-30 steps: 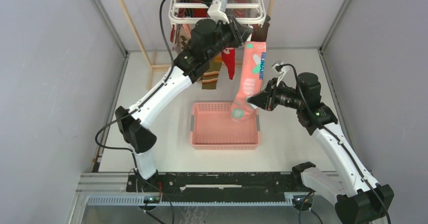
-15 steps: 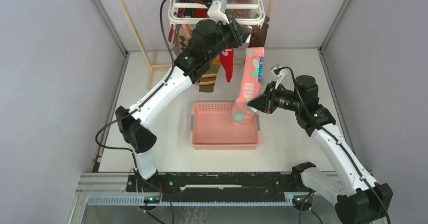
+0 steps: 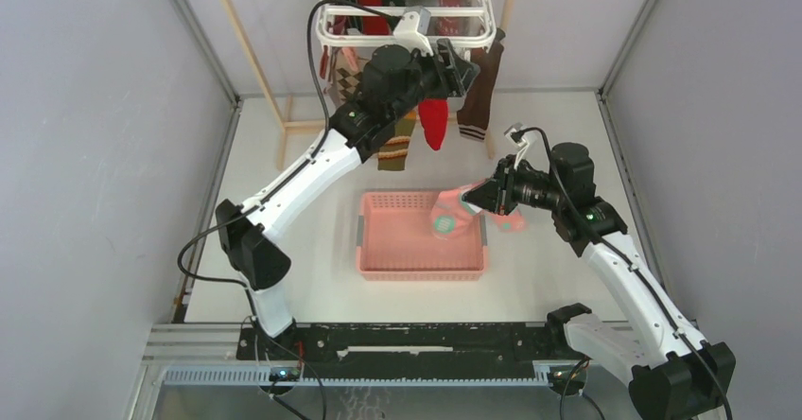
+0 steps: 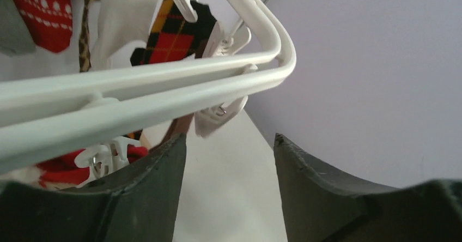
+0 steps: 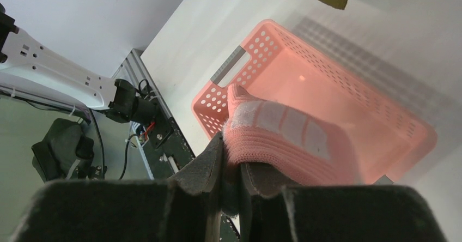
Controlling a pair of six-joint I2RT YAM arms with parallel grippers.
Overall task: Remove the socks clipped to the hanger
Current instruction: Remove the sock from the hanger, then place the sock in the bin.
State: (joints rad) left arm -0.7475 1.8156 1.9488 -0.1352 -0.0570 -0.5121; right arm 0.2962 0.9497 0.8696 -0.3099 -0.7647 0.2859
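The right pincer (image 3: 492, 196) is clamped narrow on a pink sock (image 3: 452, 214). In the right wrist view its two dark fingers (image 5: 210, 163) pinch a fold of the ribbed pink fabric. The sock hangs bunched from the tips, clear of the hanger. It sits over the right far corner of the pink slatted basket (image 3: 421, 269), with part of it spilling past the right rim. The basket rests on the pale tabletop (image 3: 312, 231) between the two arms.

Farther back and higher, the left pincer (image 3: 462, 68) stands wide with nothing between its fingers. It is raised just beneath the front right corner of the white hanger (image 3: 407, 40). In the left wrist view the hanger's double rail crosses just above the open tips, and a small white clip (image 4: 218, 116) dangles near the gap.

The other socks hang clipped along the hanger:
- a dark brown sock (image 3: 479, 89) just to the right of the left pincer
- a red sock (image 3: 433, 122) below it
- a striped sock (image 3: 395, 146) to its left
- a brown argyle sock (image 3: 345, 84) further left

A light wooden pole (image 3: 248, 46) slants behind them.
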